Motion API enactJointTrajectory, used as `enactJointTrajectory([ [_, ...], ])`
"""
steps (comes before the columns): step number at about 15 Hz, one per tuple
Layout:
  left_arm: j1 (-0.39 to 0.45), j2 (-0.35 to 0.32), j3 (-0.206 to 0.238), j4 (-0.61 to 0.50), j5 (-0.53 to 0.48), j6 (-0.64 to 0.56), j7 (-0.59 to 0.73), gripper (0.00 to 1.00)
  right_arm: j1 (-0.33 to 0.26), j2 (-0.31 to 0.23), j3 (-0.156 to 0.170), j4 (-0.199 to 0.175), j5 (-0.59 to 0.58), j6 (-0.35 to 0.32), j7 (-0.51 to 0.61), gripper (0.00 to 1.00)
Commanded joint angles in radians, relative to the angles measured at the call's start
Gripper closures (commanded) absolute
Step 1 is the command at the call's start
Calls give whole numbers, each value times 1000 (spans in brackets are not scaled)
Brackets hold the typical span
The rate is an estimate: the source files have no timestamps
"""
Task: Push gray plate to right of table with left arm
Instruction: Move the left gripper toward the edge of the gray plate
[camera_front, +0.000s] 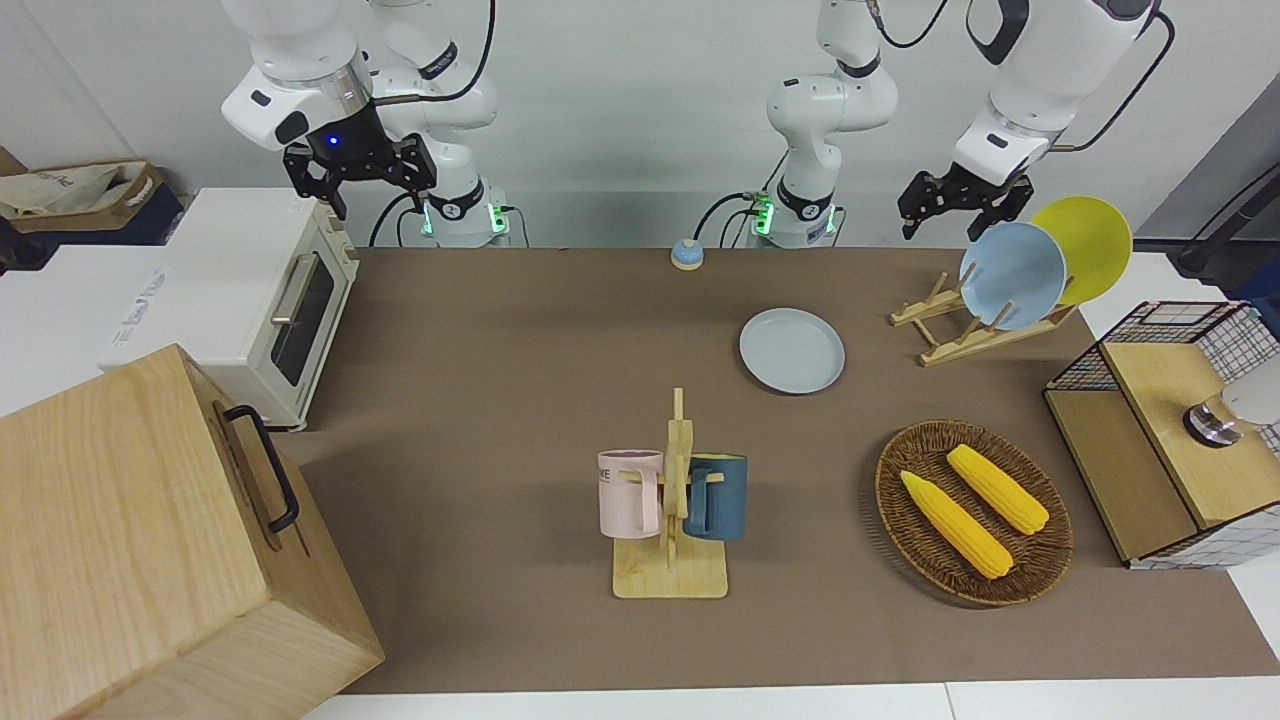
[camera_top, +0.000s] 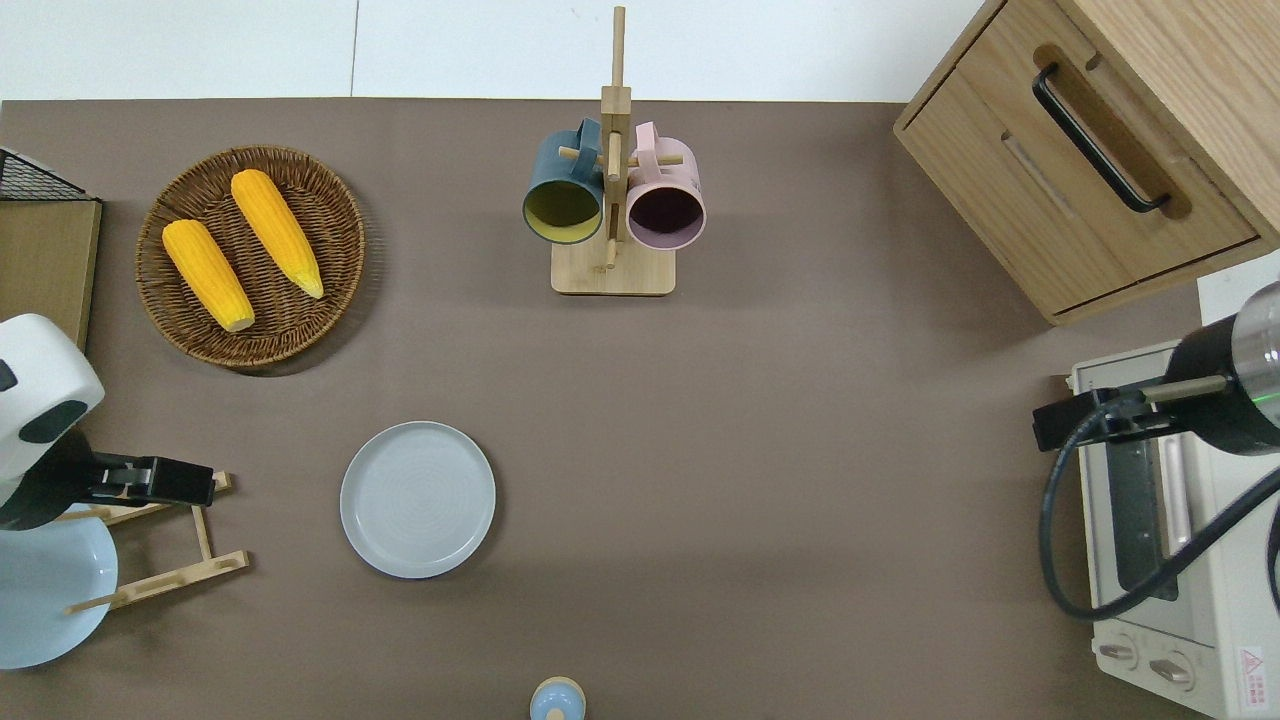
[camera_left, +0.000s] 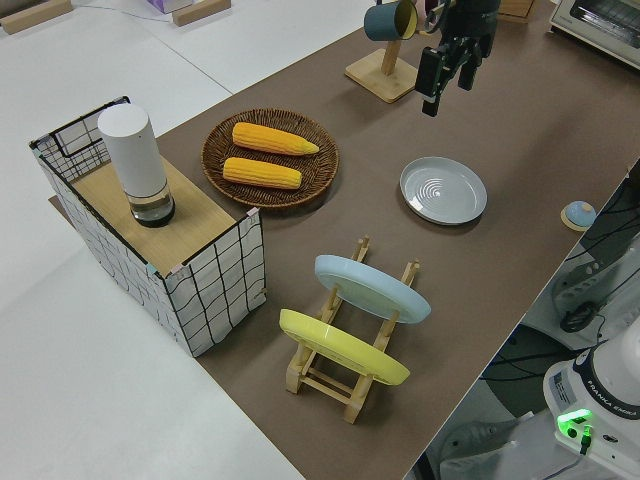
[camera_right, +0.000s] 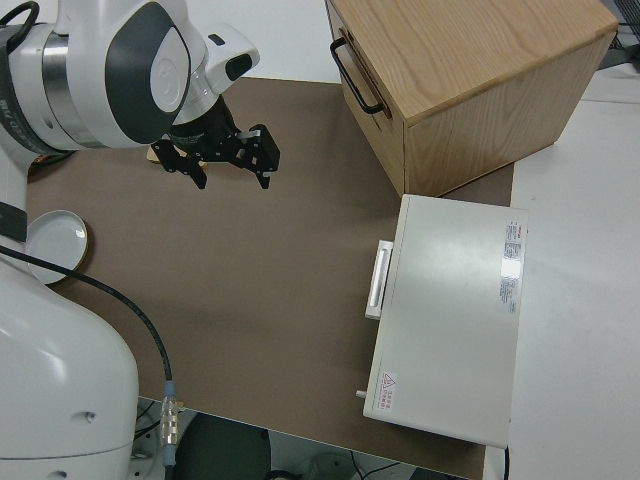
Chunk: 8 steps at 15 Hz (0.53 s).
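Gray plate (camera_top: 417, 499): lying flat on the table (camera_top: 760, 440), beside the wooden plate rack (camera_top: 170, 540), toward the left arm's end, nearer to the robots than the corn basket (camera_top: 250, 257)
Left gripper (camera_front: 947, 203): hanging in the air over the rack's end, fingers spread apart, gripping nothing, well apart from the gray plate
Rack: holding a light-blue plate (camera_front: 1012, 274) and a yellow plate (camera_front: 1090, 245) on edge
Right arm: sitting parked, fingers apart

Both arms are glossy white with rounded joints, black bands and black cables; the right arm (camera_front: 300, 70) shows a blue wrist light above its black claw (camera_front: 360, 165), the left arm (camera_front: 1050, 70) none
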Motion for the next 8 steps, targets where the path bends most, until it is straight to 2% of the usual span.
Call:
enactJointTrajectory([
  [1, -8, -58, -11, -91, 12, 37, -25, 5, -19, -2, 16, 9, 4, -16, 12, 17],
  [8, -7, -119, -14, -306, -11, 204, -32, 5, -20, -2, 16, 9, 4, -16, 12, 17],
])
